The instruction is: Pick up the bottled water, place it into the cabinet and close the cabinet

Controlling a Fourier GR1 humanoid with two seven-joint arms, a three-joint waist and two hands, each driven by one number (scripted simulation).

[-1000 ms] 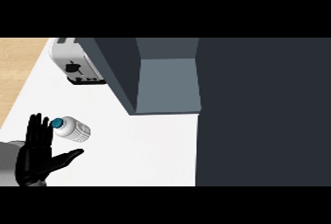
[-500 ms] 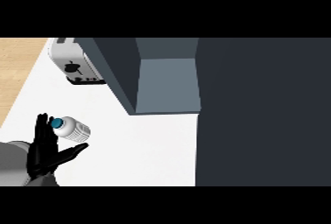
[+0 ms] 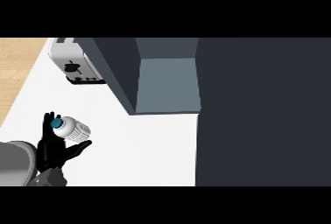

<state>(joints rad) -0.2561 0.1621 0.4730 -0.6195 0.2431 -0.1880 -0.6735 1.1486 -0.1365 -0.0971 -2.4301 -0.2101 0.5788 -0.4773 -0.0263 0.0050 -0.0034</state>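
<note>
The bottled water, a clear ribbed bottle with a blue cap, stands on the white counter at the lower left. My left hand is right against it. The straight fingers rise along the bottle's left side and the thumb spreads out below it to the right. Nothing is curled round the bottle. The cabinet stands open up and to the right, showing a grey inside; a dark panel runs along its left. My right hand does not show.
A white toaster sits at the counter's far left end, beside the cabinet's dark panel. A wide dark cabinet front fills the right side. A wooden surface lies beyond the counter's left edge.
My left hand has slid right and slightly up to the bottle, its thumb now closer beneath it. The bottle has not moved.
</note>
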